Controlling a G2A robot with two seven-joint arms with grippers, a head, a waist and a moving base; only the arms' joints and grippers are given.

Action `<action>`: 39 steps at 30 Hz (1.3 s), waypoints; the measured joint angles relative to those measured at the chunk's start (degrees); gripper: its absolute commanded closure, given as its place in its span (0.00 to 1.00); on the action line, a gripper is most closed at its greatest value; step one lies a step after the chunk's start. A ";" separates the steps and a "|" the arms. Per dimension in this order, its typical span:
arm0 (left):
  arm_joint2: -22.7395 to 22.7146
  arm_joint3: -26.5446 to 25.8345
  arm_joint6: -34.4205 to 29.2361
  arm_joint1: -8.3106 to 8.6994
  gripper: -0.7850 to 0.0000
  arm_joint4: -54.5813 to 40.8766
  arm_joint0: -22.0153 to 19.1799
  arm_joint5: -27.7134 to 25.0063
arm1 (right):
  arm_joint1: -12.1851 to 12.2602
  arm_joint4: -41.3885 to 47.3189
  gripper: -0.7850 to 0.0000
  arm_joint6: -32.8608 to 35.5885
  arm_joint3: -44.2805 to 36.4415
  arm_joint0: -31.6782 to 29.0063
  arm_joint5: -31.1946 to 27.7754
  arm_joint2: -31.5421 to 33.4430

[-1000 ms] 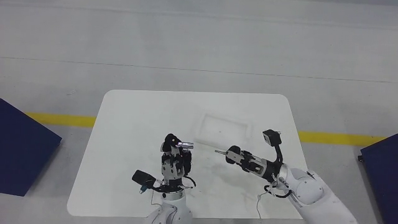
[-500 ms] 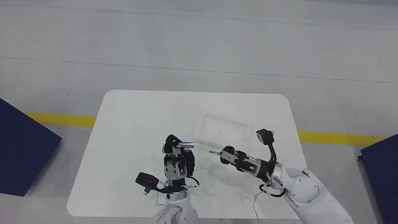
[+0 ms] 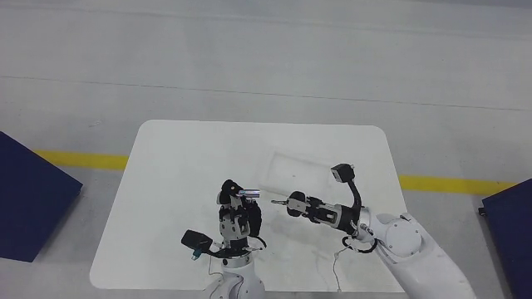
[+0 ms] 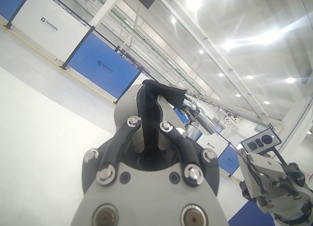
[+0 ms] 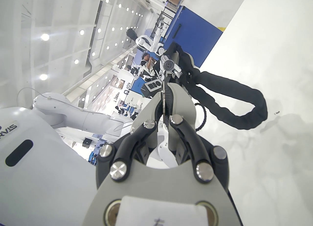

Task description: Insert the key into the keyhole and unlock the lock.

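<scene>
My left gripper stands upright near the table's front edge, shut on the lock, a silver cylinder on a black sleeved cable. In the left wrist view the fingers pinch the black sleeve, and the silver cylinder juts out beyond them. My right gripper is just right of the lock, shut on the key. In the right wrist view the thin key points at the round keyhole face, its tip a short gap away. The black cable loop hangs to one side.
The white table carries a faint rectangular outline behind the grippers. Dark blue barriers stand on the floor off both sides of the table. Both arms work close to the front edge.
My right gripper has carried the key leftward, closing most of the gap to the lock. The left gripper and the lock have stayed almost still.
</scene>
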 measured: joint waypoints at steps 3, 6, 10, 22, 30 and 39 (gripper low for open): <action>0.00 0.00 0.00 0.00 1.00 0.00 0.00 0.00 | -0.24 0.27 1.00 0.94 0.57 1.41 1.56 -0.41; 0.00 0.00 0.00 0.00 1.00 0.00 0.00 0.00 | -0.53 0.41 1.00 1.23 1.09 2.32 2.50 -1.00; 0.00 0.00 0.00 0.00 1.00 0.00 0.00 0.00 | -0.76 0.49 1.00 1.18 1.43 3.00 3.10 -1.39; 0.00 0.00 0.00 0.00 1.00 0.00 0.00 0.00 | -0.95 -0.11 1.00 -0.90 -0.82 1.96 6.43 -1.22; 0.00 0.00 0.00 0.00 1.00 0.00 0.00 0.00 | -1.41 0.54 1.00 -1.32 -1.57 2.10 9.22 -1.57; 0.00 0.00 0.00 0.00 1.00 0.00 0.00 0.00 | -2.09 0.74 1.00 -1.17 -0.65 3.03 9.66 -2.37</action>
